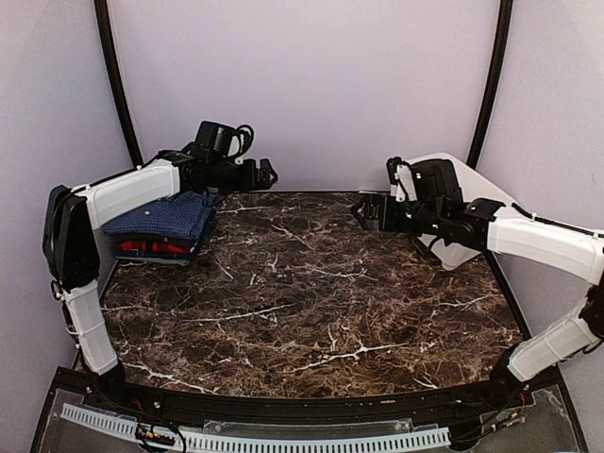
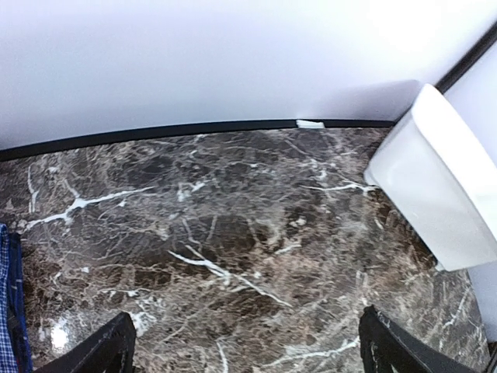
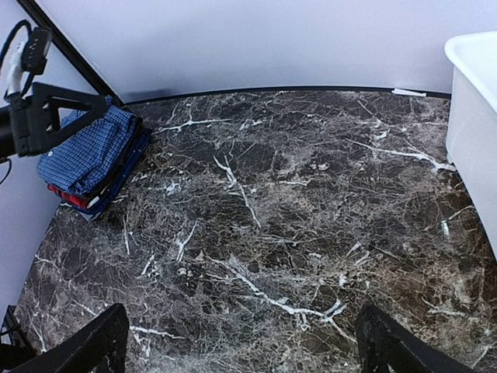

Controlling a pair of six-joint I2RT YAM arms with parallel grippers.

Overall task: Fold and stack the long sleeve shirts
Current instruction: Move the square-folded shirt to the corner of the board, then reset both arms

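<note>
— At the far left corner of the surface [image 1: 311, 293], what sits there?
— The long sleeve shirts [image 1: 160, 228], folded in one stack: the blue check one [image 1: 170, 215] on top, a dark one [image 3: 124, 167] under it, the red one [image 1: 148, 247] low down.
— And your grippers?
— My left gripper [image 1: 267, 174] hangs just past the stack, fingers apart, holding nothing. My right gripper [image 1: 363, 213] hovers near the white basket [image 1: 477, 184], apart too, empty.
— Which step is this?
— Stacking looks finished, I judge. No loose shirt shows on the surface, and I cannot see into the basket. The next move calls for checking it, or drawing both arms clear.
</note>
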